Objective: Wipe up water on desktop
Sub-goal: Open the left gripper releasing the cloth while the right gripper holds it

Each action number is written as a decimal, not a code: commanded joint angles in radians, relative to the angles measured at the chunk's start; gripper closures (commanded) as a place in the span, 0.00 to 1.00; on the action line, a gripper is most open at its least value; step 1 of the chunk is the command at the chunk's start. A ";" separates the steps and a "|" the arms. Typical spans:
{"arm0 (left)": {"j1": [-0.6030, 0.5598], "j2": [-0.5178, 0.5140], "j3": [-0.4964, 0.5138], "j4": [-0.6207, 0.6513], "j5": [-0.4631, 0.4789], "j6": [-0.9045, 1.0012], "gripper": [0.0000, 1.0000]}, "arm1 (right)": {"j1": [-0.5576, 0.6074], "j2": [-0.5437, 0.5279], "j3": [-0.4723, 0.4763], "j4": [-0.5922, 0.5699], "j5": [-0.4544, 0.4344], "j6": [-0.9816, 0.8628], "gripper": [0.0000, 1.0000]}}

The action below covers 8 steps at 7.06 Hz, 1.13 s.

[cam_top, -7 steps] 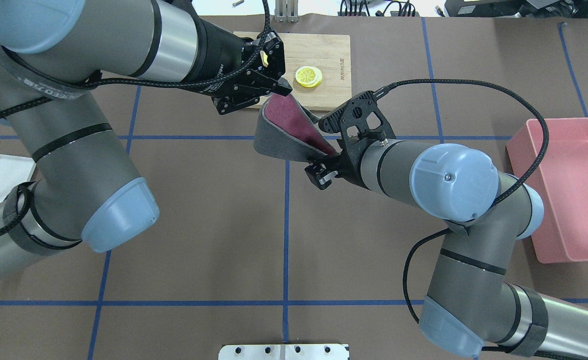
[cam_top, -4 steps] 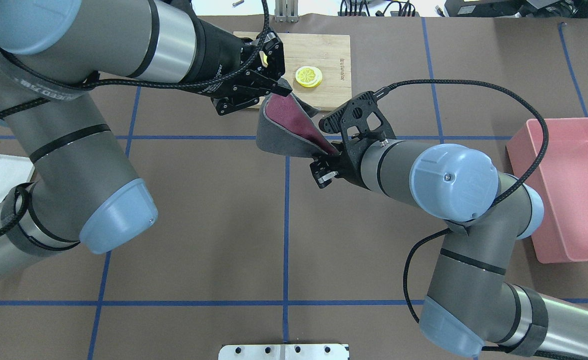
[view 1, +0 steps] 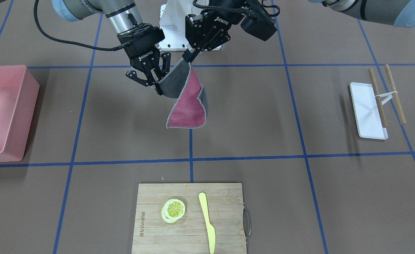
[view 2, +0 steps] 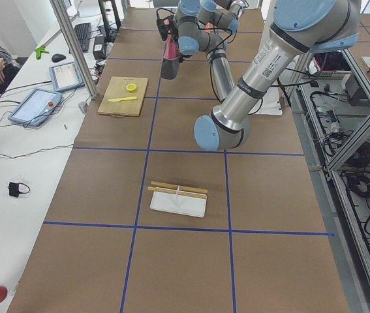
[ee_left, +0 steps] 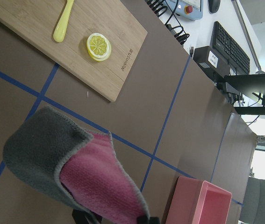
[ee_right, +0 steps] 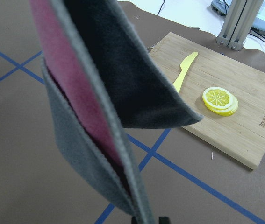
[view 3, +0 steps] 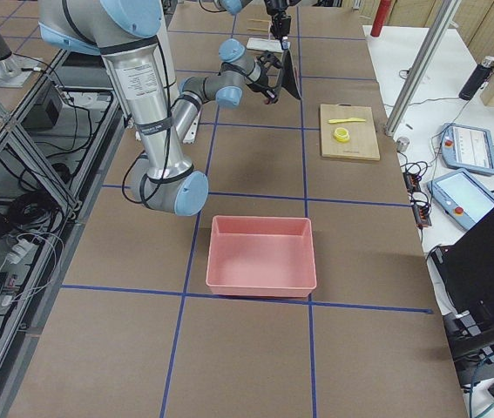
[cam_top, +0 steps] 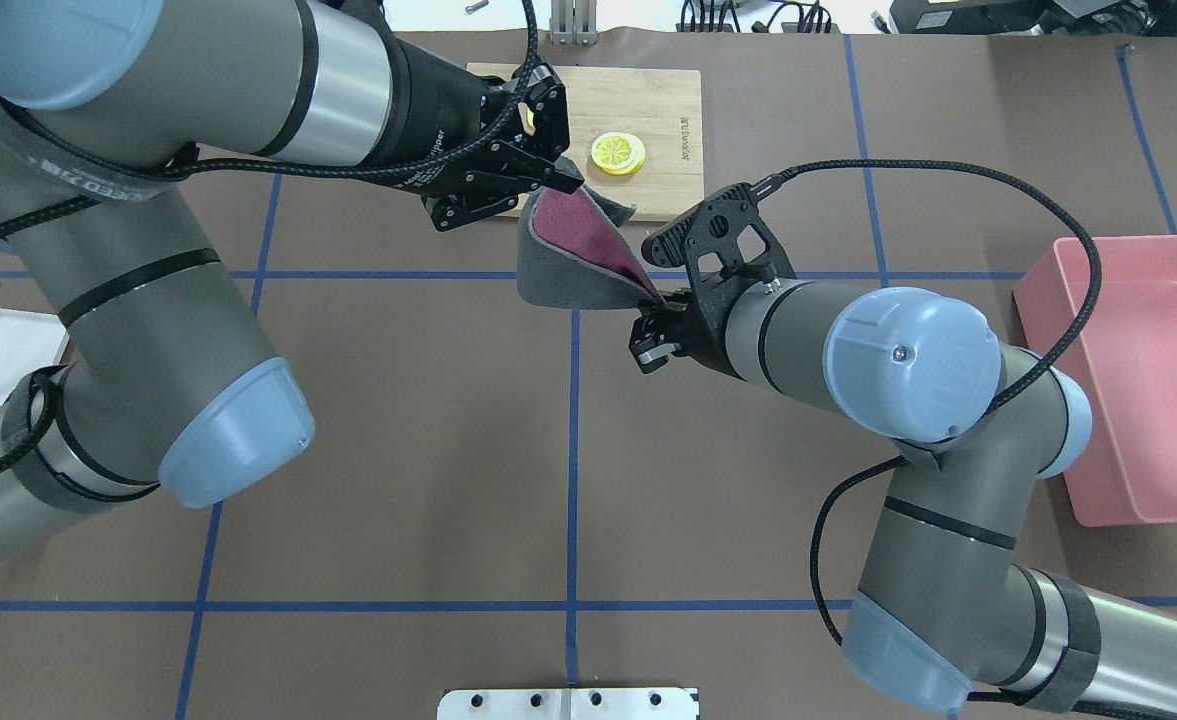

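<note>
A cloth (view 1: 188,106), grey on one side and pink on the other, hangs folded above the brown desktop (view 1: 263,116) with blue tape lines. My left gripper (view 1: 188,58) is shut on its upper corner; it also shows in the overhead view (cam_top: 570,185). My right gripper (view 1: 157,89) is shut on another corner, seen in the overhead view (cam_top: 654,308). The cloth (cam_top: 563,275) sags between them and does not touch the desktop (cam_top: 398,450). It fills part of the wrist views (ee_left: 53,154) (ee_right: 123,79). I cannot make out any water.
A bamboo cutting board (view 1: 225,211) with a lemon slice (view 1: 174,210) and a yellow knife (view 1: 207,222) lies beyond the cloth. A pink bin (view 1: 2,113) stands on the robot's right. A white tray (view 1: 367,109) with wooden sticks lies on its left.
My right gripper has moved a little away from the robot and closer to the left gripper with its cloth corner. The fold has narrowed. The left gripper has barely moved.
</note>
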 commanded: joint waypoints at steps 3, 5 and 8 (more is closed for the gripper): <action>-0.002 0.011 0.005 0.000 -0.001 0.015 1.00 | 0.006 -0.007 0.003 -0.002 0.006 0.000 1.00; -0.009 0.031 0.009 0.000 0.000 0.025 0.18 | 0.009 -0.012 0.015 0.000 0.026 0.000 1.00; -0.084 0.090 0.015 0.005 -0.048 0.130 0.02 | 0.031 -0.014 0.021 -0.002 0.064 0.000 1.00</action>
